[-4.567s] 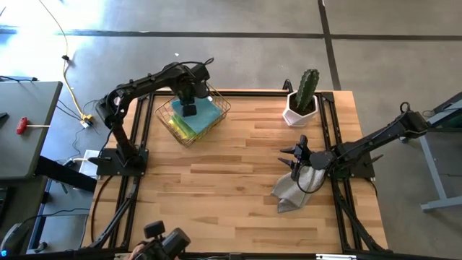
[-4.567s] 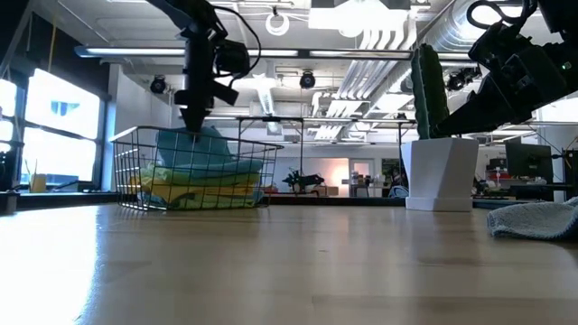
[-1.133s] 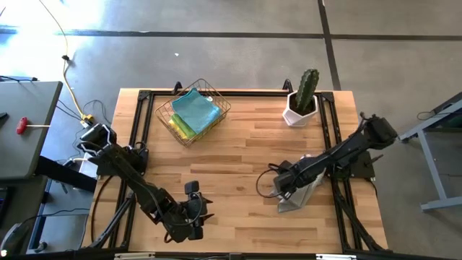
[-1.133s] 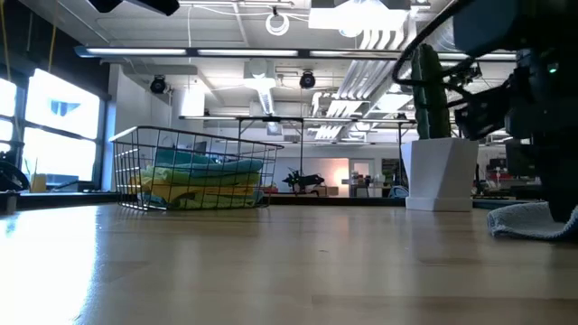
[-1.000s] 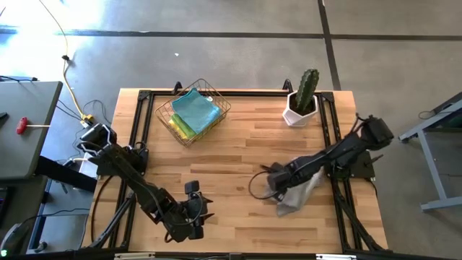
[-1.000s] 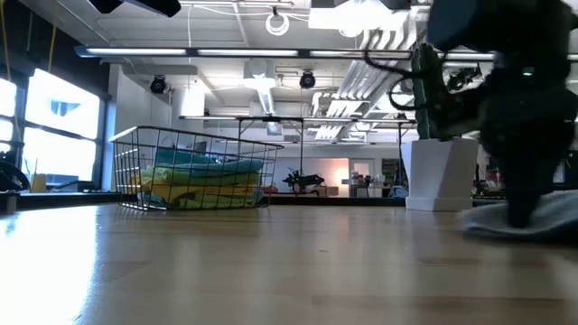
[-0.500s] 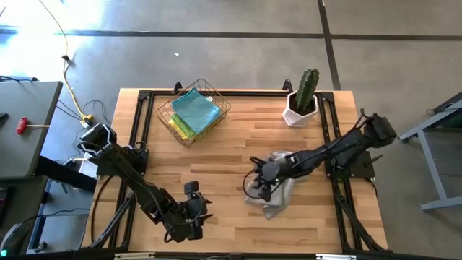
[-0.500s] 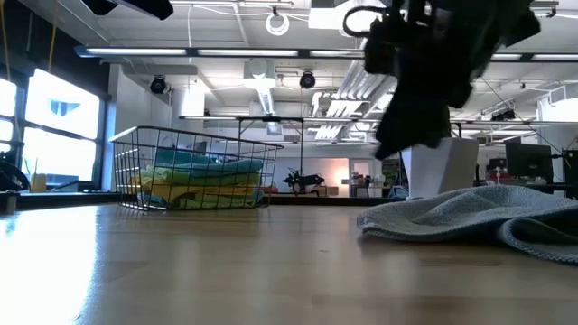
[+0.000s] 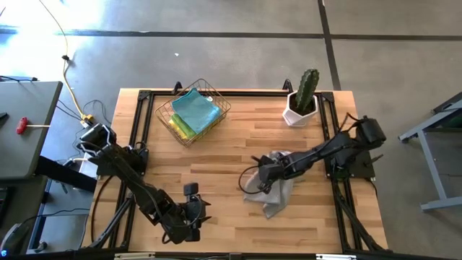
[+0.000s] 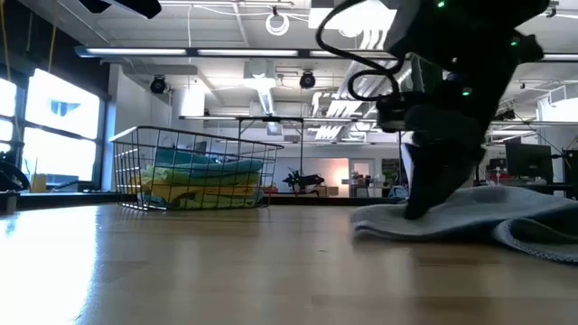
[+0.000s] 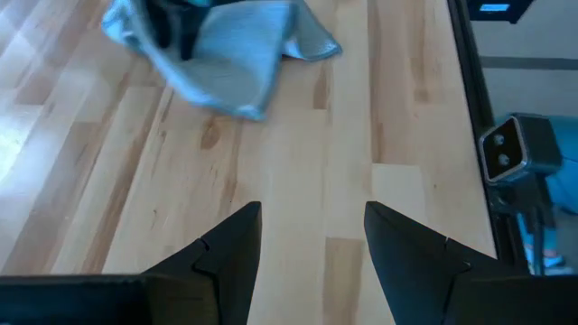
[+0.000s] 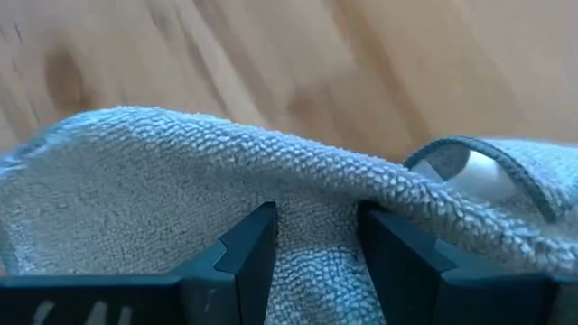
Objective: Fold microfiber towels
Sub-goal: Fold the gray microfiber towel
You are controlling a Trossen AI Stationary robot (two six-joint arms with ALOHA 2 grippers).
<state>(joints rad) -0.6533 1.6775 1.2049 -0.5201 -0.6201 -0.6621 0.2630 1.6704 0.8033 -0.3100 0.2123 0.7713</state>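
A grey microfiber towel [image 9: 278, 196] lies crumpled on the wooden table right of centre, resting on its underside; the low view shows it as a low heap [image 10: 506, 212]. My right gripper [image 9: 260, 183] stands on the towel's left part, partly open. My left gripper [image 9: 195, 211] hovers open over bare wood near the table's front edge, its fingers [image 11: 230, 244] empty. More towels, light blue on top with yellow and lime green under it, lie stacked in a wire basket [image 9: 193, 112] at the far left. My right gripper's two fingers stand apart at a raised ridge of the grey towel [image 12: 316, 203], in the towel's left part. The fingers come from above, slanting steeply down [image 10: 417, 209]. One layer or several, I cannot tell. The towel lies slack on the table.
A cactus in a white pot [image 9: 302, 100] stands at the far right. A black frame [image 9: 141, 144] runs along the table's edges. Bare wood stretches between the basket, my left gripper and the grey towel.
My right gripper has gone toward the table's left edge and tipped more steeply down. It has dragged the grey towel along the table from near the right edge toward the middle. The towel now lies more spread out.
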